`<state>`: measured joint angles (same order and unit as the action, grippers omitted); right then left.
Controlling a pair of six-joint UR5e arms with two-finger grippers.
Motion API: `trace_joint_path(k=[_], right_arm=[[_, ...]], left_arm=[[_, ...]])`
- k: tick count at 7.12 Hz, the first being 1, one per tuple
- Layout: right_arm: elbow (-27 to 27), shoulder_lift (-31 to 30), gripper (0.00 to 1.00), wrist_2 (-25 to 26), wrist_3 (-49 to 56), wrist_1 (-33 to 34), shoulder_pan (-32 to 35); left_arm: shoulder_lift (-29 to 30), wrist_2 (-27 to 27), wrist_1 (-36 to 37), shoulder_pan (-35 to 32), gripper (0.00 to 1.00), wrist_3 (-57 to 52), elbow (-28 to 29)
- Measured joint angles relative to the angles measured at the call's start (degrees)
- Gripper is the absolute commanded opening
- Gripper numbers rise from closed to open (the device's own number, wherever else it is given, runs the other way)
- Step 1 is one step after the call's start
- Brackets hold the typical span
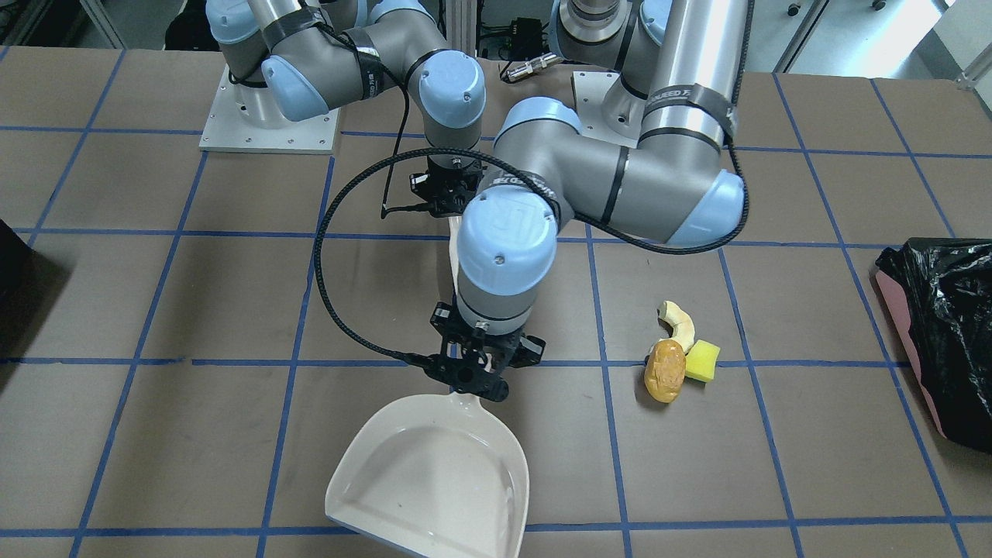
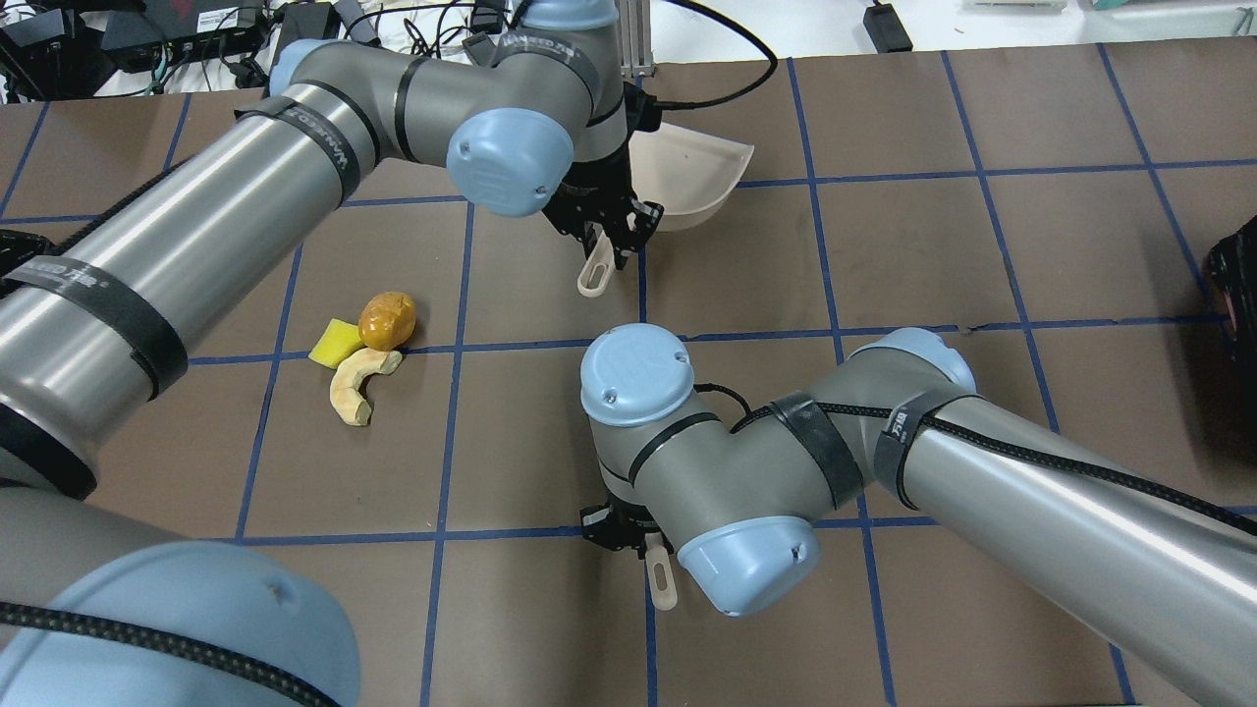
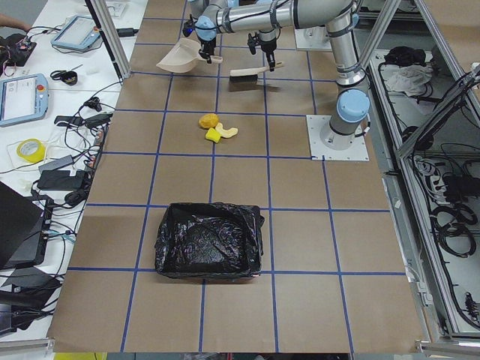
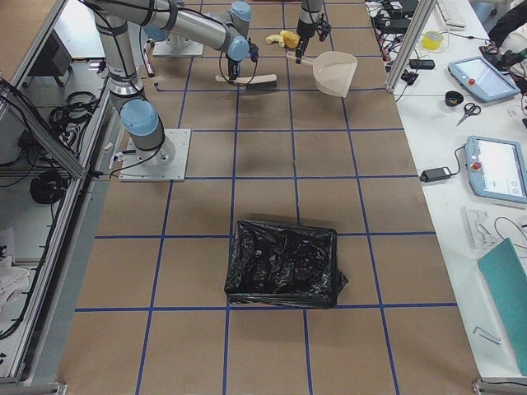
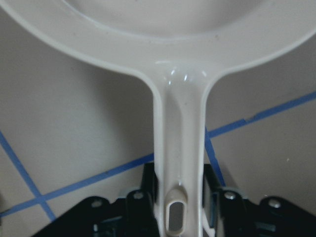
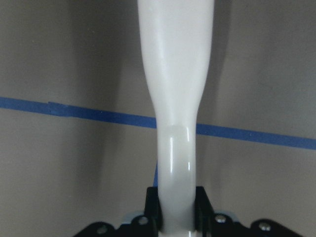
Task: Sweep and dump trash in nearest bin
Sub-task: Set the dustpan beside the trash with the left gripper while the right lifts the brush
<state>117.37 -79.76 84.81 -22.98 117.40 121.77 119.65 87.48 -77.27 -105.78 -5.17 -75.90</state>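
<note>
Cream plastic from the front: dustpan gripped by its handle in the left claw. Well apart from it on the tabletop, three pieces of trash touching one another; beyond them, at the edge, the pink-sided bin. From overhead, right claw clamped on a pale brush handle. Left wrist: dark fingers tight against both sides of the dustpan handle. Right wrist: same squeeze on the brush handle, blue tape line behind.
</note>
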Motion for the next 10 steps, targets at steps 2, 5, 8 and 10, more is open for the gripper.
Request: trace_joint_path(k=[2,5,8,10], right_arm=[[-1.07,-0.03,0.0,1.48,0.35,-0.34,-0.12],[-5.3,0.54,0.0,2.39,0.6,-3.14,-1.04],[-13.25,3.06,0.0,2.77,0.93,-8.9,-2.25],[-21.52,8.64,0.0,2.85,1.78,-10.51,-2.69]], left_arm=[[-2.74,0.25,-3.61,8.82,0.0,-9.54,2.78],[-7.41,2.64,-11.03,24.32,0.0,-31.65,2.57],[-9.15,10.77,-13.62,38.0,0.0,-64.0,0.37],[-8.31,14.05,-10.16,45.6,0.0,-83.34,-1.88]])
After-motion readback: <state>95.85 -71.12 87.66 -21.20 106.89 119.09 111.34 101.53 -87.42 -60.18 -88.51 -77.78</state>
